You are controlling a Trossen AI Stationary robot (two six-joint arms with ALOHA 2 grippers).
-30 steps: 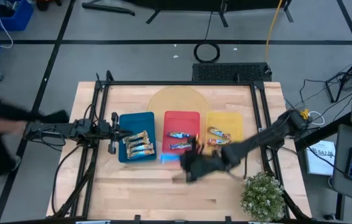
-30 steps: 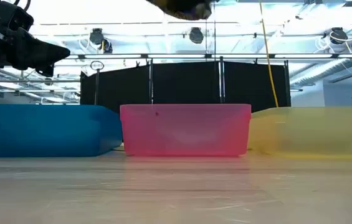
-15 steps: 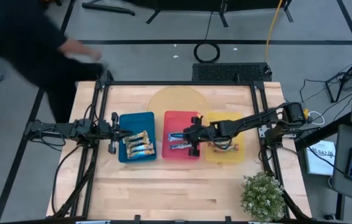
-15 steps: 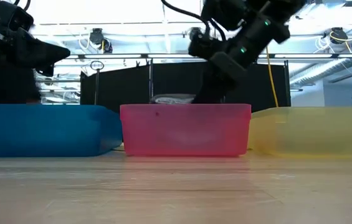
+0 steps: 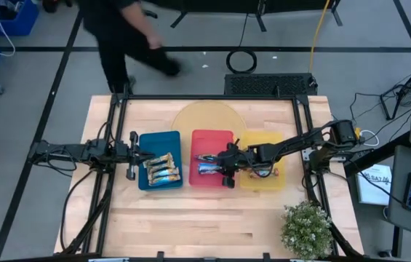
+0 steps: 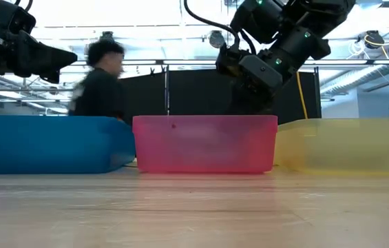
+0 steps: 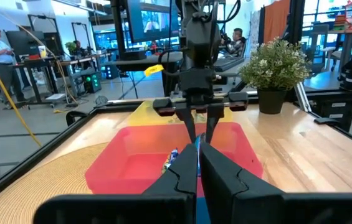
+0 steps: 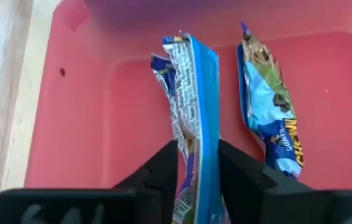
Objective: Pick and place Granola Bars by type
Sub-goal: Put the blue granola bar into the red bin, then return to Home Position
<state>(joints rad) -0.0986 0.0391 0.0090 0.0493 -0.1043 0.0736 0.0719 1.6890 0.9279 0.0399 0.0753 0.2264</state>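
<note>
The right gripper [image 5: 225,168] reaches down into the red tray [image 5: 212,138], its fingers opening around a blue-white granola bar [image 8: 195,118] standing edge-up, with another blue-white bar [image 8: 268,118] lying flat just beside it. The left gripper [image 5: 134,155] waits, fingers closed, at the blue tray [image 5: 147,140], where tan-gold bars [image 5: 161,169] lie
</note>
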